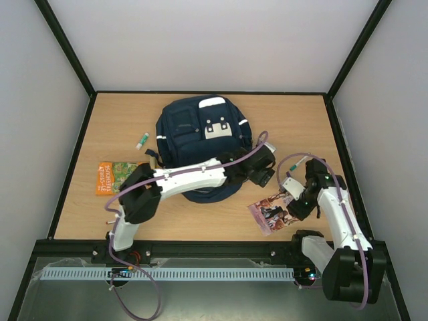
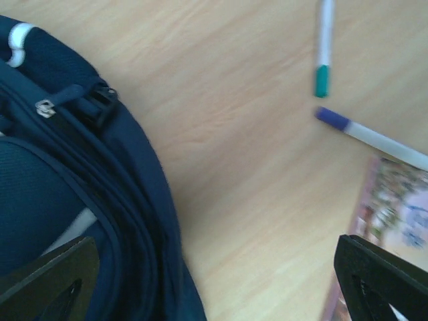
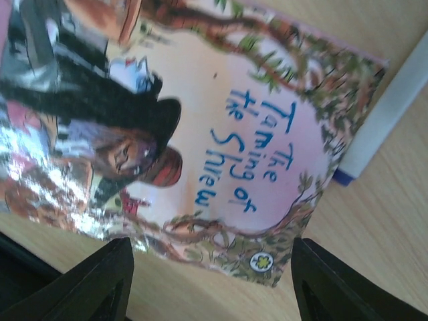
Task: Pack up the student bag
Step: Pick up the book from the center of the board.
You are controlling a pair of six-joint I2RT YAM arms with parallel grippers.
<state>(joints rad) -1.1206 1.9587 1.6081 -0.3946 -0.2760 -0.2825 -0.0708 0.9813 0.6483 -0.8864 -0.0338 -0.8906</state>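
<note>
Mid-table, toward the rear: student bag lying flat, front side up.
L arm lies across bag's near edge; left gripper at bag's right side, jaws wide apart, nothing betw. them. R arm: right gripper hovers over Shrew book, jaws apart, empty. Blue-capped pen just beside book; green-capped pen near. Orange book left of bag.

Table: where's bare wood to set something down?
Free: far-right corner, between backpack and right wall; far-left corner beyond the white-green stick; near edge between orange book and pink book. Crowded: right of the backpack, where left gripper, right gripper, pens and pink book bunch.
</note>
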